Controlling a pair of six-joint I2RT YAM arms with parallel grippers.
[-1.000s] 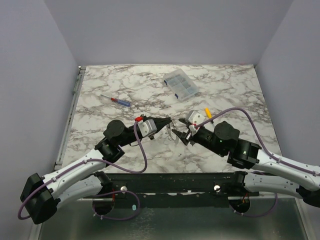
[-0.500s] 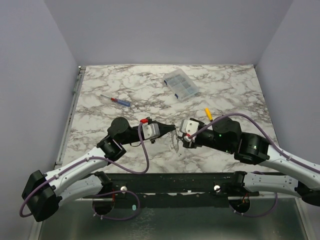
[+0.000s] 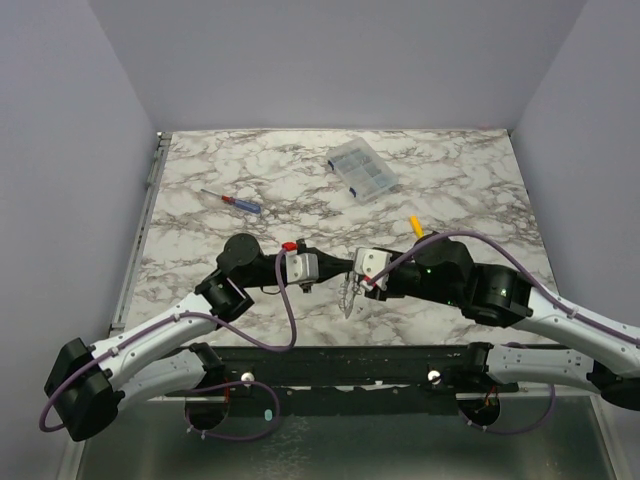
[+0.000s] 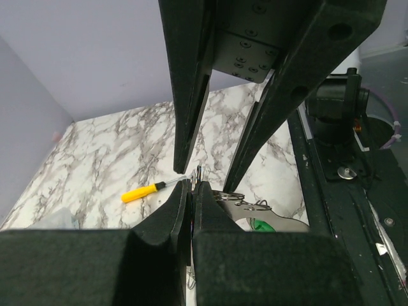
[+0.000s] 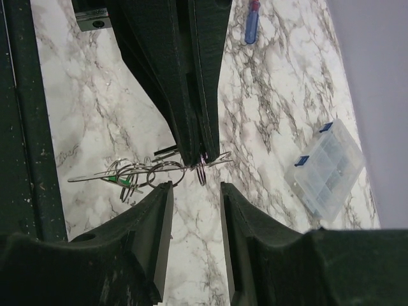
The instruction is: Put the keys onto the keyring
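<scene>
While the left gripper (image 4: 192, 191) has stayed closed on the small keyring (image 5: 201, 171), held above the near middle of the tabletop (image 3: 250, 170), the right gripper (image 5: 194, 191) has been brought in from the right and angled downward. Its jaws are open, a little narrower than before, and stand just beside the ring without touching it. The keys (image 3: 347, 298) are seen hanging in a cluster between the two grippers, apparently linked to the ring, so it is judged that a grasp on ring or key is only being prepared.
</scene>
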